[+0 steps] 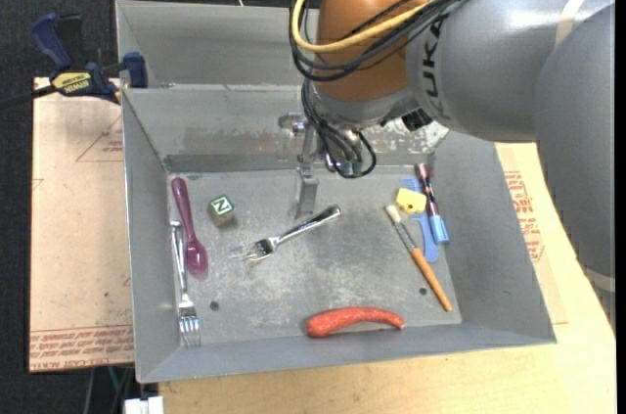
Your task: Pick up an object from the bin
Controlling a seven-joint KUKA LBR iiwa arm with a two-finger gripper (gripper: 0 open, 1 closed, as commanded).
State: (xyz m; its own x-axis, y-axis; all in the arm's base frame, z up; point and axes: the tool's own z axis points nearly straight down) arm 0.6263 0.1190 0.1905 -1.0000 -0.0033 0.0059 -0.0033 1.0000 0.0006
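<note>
The gripper [307, 205] hangs low over the middle of the bin [328, 283], just above the handle end of a small silver fork [293, 234]. You cannot tell if it is open or closed. A green cube [222, 209] sits near the fork, toward the bin's left wall.

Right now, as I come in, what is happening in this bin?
A KUKA arm reaches into the grey bin from the right. Its jaws hang at the bin's middle, close to the handle end of a metal fork lying on the floor. Nothing looks lifted yet. A purple spoon, a second fork and a green lettered cube lie at the left, a red sausage-shaped thing at the front.
</note>
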